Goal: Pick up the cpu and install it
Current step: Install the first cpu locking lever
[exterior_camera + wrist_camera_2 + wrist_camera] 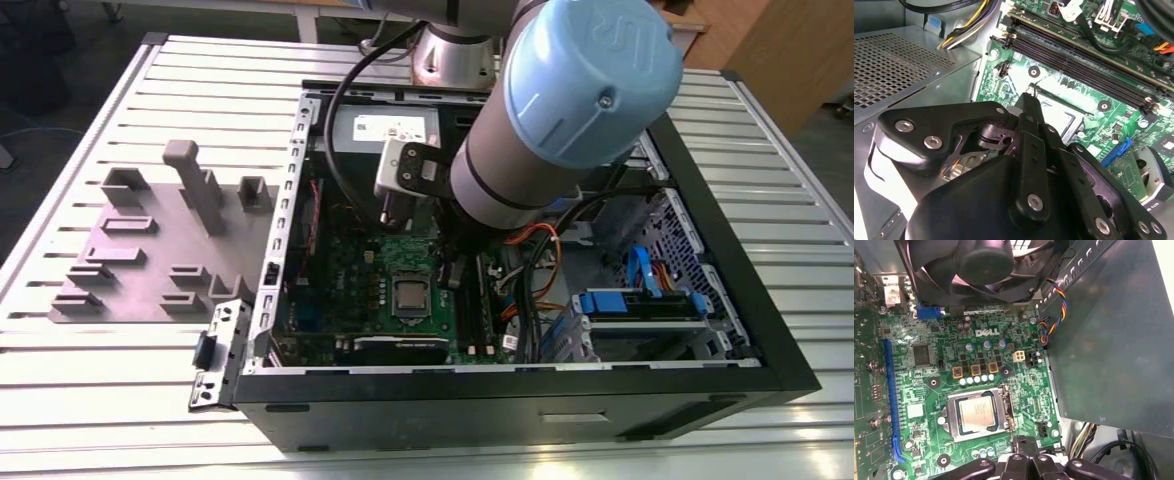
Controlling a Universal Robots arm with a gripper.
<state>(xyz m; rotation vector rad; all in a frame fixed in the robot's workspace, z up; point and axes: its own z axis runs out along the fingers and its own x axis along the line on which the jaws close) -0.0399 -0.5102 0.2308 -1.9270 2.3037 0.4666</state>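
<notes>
Black and angular, our claw (1024, 452) hangs low over the green motherboard (929, 390), just beside the socket; it is clenched shut on nothing. The cpu (976, 413) already lies flat inside its silver socket frame (1006, 407), seemingly seated for installation, within the open computer case (747, 300) on the slatted bench (120, 400).

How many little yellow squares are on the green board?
3. The yellow squares sit in a row on the green board, between the cpu and the fan: one, the middle one, the last. More could be hidden.
</notes>
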